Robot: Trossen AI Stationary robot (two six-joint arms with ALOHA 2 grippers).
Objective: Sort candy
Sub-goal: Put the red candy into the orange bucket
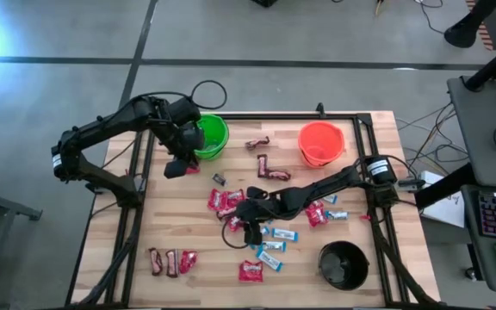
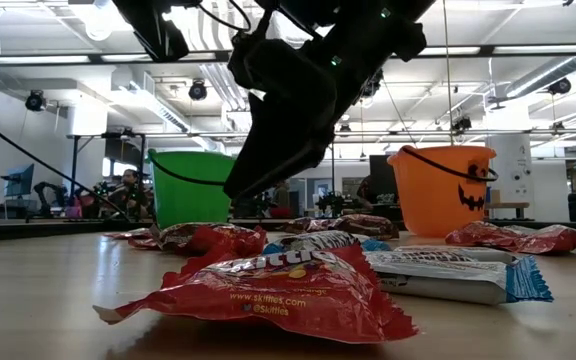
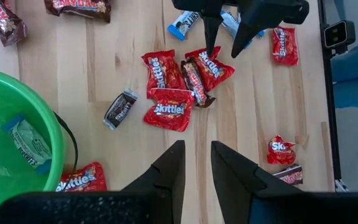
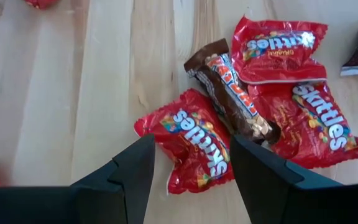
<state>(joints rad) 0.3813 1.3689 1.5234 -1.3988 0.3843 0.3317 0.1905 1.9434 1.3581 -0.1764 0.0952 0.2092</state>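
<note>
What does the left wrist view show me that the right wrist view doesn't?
Only the left wrist view shows the green bucket with a light-blue-and-white bar inside it, a small dark bar lying apart on the wood, and the right gripper hanging open over the pile. Only the right wrist view shows the brown bar close enough to see that it lies across the red packets. Both show that same cluster of red packets with the brown bar among them, on the wooden table.
</note>
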